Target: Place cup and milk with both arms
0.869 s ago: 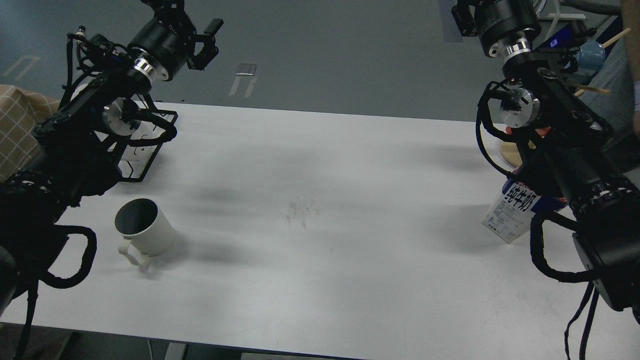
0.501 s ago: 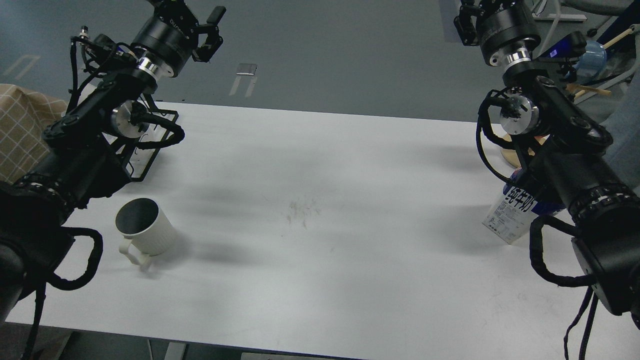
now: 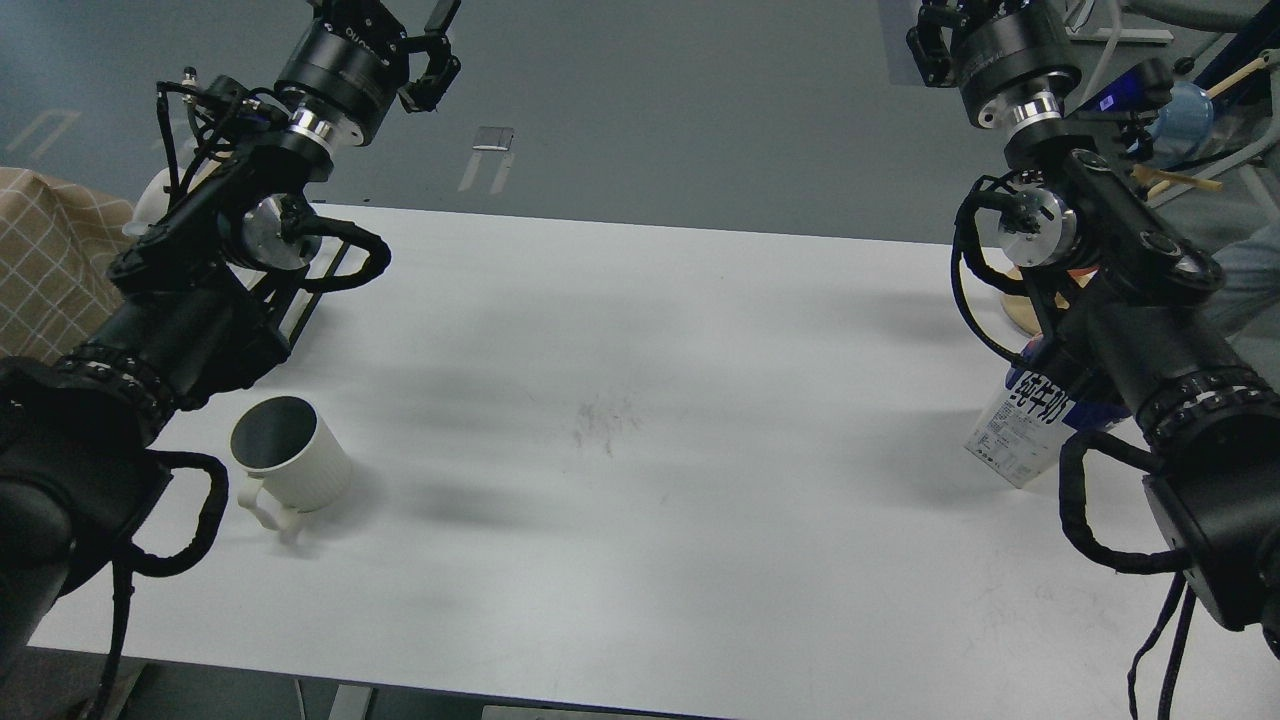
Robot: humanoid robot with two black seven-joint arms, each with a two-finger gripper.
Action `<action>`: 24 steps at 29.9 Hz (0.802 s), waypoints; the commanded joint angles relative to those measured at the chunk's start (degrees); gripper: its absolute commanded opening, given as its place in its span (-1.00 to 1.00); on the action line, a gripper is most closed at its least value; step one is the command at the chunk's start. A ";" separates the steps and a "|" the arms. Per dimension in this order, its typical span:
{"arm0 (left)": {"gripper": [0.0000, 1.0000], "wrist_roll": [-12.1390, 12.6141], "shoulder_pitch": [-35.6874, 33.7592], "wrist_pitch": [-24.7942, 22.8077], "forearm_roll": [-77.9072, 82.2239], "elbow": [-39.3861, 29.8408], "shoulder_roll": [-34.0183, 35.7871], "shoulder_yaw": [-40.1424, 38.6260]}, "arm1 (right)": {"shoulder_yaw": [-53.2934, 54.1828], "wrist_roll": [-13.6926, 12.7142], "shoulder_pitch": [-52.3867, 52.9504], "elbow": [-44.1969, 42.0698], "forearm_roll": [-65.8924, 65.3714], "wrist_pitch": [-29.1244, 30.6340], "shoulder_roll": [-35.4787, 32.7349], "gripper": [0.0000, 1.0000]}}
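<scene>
A white ribbed cup [image 3: 290, 463] stands upright on the white table [image 3: 640, 520] at the front left, its handle pointing toward me. A blue and white milk carton [image 3: 1018, 428] stands at the right edge, partly hidden behind my right arm. My left gripper [image 3: 437, 48] is raised high beyond the table's far left edge, well away from the cup, open and empty. My right gripper [image 3: 925, 45] is raised at the top right, far above the carton. It is mostly cut off by the frame, so its fingers cannot be told apart.
A black wire rack [image 3: 300, 310] sits at the table's far left, behind my left arm. A round wooden piece [image 3: 1022, 300] lies at the far right, behind the right arm. A checkered cloth [image 3: 45, 260] lies left of the table. A blue mug [image 3: 1190, 100] is off-table.
</scene>
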 commanded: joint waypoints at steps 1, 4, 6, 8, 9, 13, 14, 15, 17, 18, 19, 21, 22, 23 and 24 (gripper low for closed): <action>0.98 0.01 0.14 0.00 -0.04 0.00 0.06 0.55 | 0.11 0.00 -0.01 0.14 0.02 -0.17 -0.01 1.00; 0.98 0.09 0.31 0.00 -0.04 0.00 0.50 0.56 | 0.11 0.00 -0.02 0.05 0.02 -0.25 -0.01 1.00; 0.98 0.01 0.49 0.00 -0.13 0.00 0.41 0.03 | 0.11 0.00 -0.02 0.05 0.02 -0.17 -0.01 1.00; 0.98 -0.34 0.66 0.00 -0.04 0.18 0.23 0.82 | 0.11 0.00 0.07 -0.04 0.02 -0.17 -0.01 1.00; 0.98 -0.61 0.58 0.00 -0.04 0.26 0.32 0.56 | 0.63 0.00 -0.01 -0.38 0.10 -0.25 -0.01 1.00; 0.98 -0.70 0.49 0.00 -0.04 0.70 0.15 1.00 | 0.20 0.00 -0.45 -0.91 1.68 -0.43 -0.01 1.00; 0.98 -0.70 0.49 0.00 0.13 0.70 -0.03 1.09 | 0.11 0.00 -0.45 -1.00 1.69 -0.43 -0.01 1.00; 0.98 -0.70 0.49 0.00 0.39 0.70 -0.12 1.09 | 0.11 0.00 -0.45 -1.00 1.69 -0.43 -0.01 1.00; 0.98 -0.61 0.57 0.00 0.84 0.70 -0.20 1.09 | -0.07 0.00 -0.45 -1.00 1.69 -0.43 -0.01 1.00; 0.98 -0.61 0.57 0.00 0.84 0.70 -0.20 1.09 | -0.07 0.00 -0.45 -1.00 1.69 -0.43 -0.01 1.00; 0.98 -0.61 0.57 0.00 0.92 0.70 -0.20 1.09 | -0.07 0.00 -0.37 -1.00 1.69 -0.52 -0.01 1.00; 0.98 -0.61 0.66 0.00 1.01 0.70 -0.29 1.09 | -0.07 0.00 0.07 -1.18 1.77 -0.61 -0.01 1.00; 0.98 -0.61 0.66 0.00 1.10 0.18 -0.38 1.09 | -0.07 0.00 0.33 -1.35 1.95 -0.61 -0.01 1.00; 0.98 -0.43 0.75 0.00 1.10 0.09 -0.47 1.09 | 0.02 0.00 0.42 -1.62 2.30 -0.61 -0.01 1.00; 0.98 -0.08 0.66 0.00 1.10 0.00 -0.64 1.09 | -0.07 0.00 0.51 -1.88 2.56 -0.61 -0.01 1.00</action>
